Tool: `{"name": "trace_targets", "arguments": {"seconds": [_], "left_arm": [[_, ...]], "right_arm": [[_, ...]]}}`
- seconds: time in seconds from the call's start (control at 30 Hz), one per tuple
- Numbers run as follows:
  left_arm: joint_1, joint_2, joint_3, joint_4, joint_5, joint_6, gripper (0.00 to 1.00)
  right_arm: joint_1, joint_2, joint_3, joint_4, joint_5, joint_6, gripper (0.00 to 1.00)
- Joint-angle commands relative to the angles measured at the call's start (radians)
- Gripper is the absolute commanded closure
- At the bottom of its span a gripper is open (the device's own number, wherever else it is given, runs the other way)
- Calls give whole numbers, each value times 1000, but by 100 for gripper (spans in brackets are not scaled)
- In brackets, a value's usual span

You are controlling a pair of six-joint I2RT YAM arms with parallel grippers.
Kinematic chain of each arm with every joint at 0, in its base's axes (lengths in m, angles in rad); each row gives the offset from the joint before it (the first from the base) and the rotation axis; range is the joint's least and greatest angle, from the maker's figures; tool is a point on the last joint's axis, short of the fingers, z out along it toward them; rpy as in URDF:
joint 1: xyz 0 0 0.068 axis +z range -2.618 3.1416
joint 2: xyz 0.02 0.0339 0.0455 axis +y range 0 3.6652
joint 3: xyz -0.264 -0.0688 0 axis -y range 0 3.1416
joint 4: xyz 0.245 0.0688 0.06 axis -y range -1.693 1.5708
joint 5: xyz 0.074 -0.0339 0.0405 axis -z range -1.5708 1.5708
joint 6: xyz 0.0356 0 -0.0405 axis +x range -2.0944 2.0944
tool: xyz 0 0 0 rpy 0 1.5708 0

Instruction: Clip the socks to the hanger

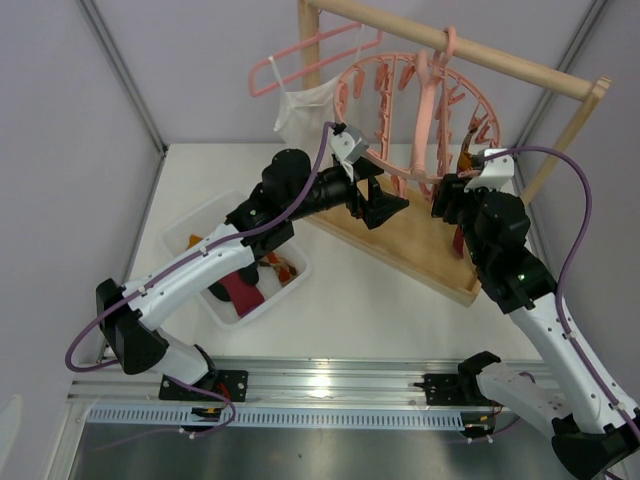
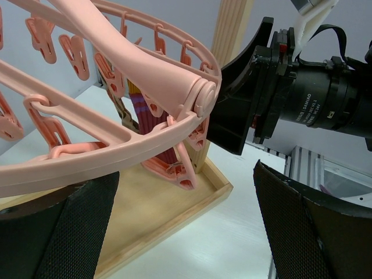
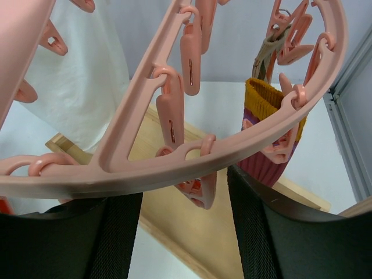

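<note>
**Round pink drying hanger flanked by two open grippers**

The hanger (image 1: 400, 115) is a pink plastic ring crossed by bars. Pink clips dangle from it, and its hook hangs over a wooden rail (image 1: 500, 58). It hangs tilted above the rack's wooden base (image 1: 400, 245), at the far right of the table (image 1: 370, 295).

One sock (image 3: 264, 110), with a mustard cuff and maroon body, hangs from a clip at the rim. The left wrist view shows purple and maroon striped fabric behind the clips. More socks (image 1: 240, 285), red and dark, lie in a white bin (image 1: 185, 235) at the left.

The left gripper (image 1: 385, 208) has its fingers (image 2: 58, 232) spread wide at the near rim and holds nothing. The right gripper (image 1: 447, 200) faces it from the other side, its fingers (image 3: 290, 232) also parted. The rim crosses just above them and one clip hangs towards the gap. Nothing is clamped.

A thin pink coat hanger (image 1: 300, 60) carrying a white top (image 1: 305, 110) shares the rail. The tabletop is white, and the walls (image 1: 60, 150) are pale lilac with grey framing.
</note>
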State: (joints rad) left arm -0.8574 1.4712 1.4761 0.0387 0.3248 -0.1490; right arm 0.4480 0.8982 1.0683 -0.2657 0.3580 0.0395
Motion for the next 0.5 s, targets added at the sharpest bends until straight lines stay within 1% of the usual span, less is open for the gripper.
{"name": "trace_targets", "arguments": {"seconds": [0.0, 0.4, 0.47], "left_arm": [[-12, -32, 41, 32, 10, 5, 1], [-12, -35, 20, 36, -4, 6, 1], [-12, -41, 10, 36, -24, 15, 0]], "right_arm": [[1, -10, 9, 111, 48, -7, 39], [0, -18, 16, 95, 101, 5, 52], [0, -22, 21, 70, 111, 20, 61]]}}
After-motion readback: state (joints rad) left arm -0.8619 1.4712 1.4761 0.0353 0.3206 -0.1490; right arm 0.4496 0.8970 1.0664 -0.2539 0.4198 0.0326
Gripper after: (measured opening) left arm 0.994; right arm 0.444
